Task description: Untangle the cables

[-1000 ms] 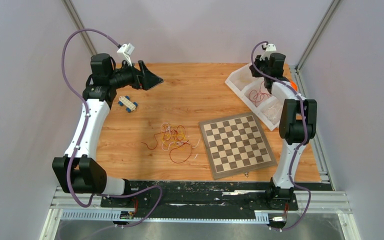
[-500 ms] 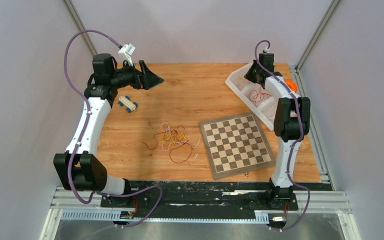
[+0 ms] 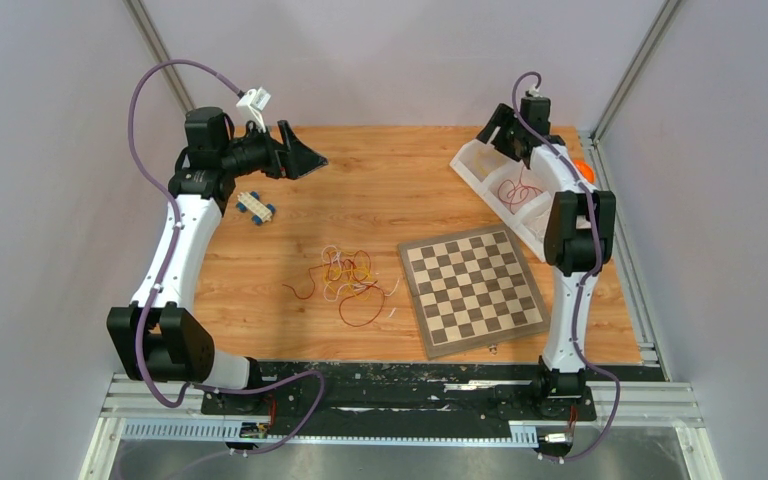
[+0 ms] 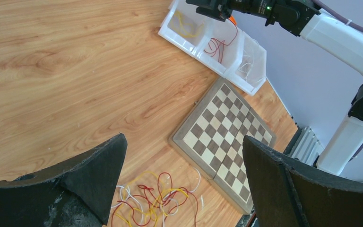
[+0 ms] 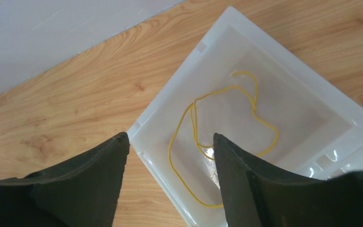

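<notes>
A tangle of thin red, yellow and white cables [image 3: 348, 280] lies on the wooden table left of the chessboard, also seen low in the left wrist view as the tangle [image 4: 156, 201]. My right gripper [image 5: 169, 138] hangs open over the end compartment of a white tray [image 5: 230, 9], where a single yellow cable [image 5: 217, 118] lies loose, apart from the fingers. A red cable [image 4: 220, 45] and a white cable [image 4: 248, 66] lie in the tray's other compartments. My left gripper [image 4: 183, 138] is open and empty, held high at the back left, far from the tangle.
A chessboard [image 3: 472, 288] lies flat right of the tangle. A small blue and white object [image 3: 255, 206] sits under the left arm. An orange thing [image 3: 585, 170] shows behind the tray [image 3: 470, 165] by the table's right edge.
My right gripper has turned above the tray's far-left end and its jaws have opened. The left arm and the tangle have not moved.
</notes>
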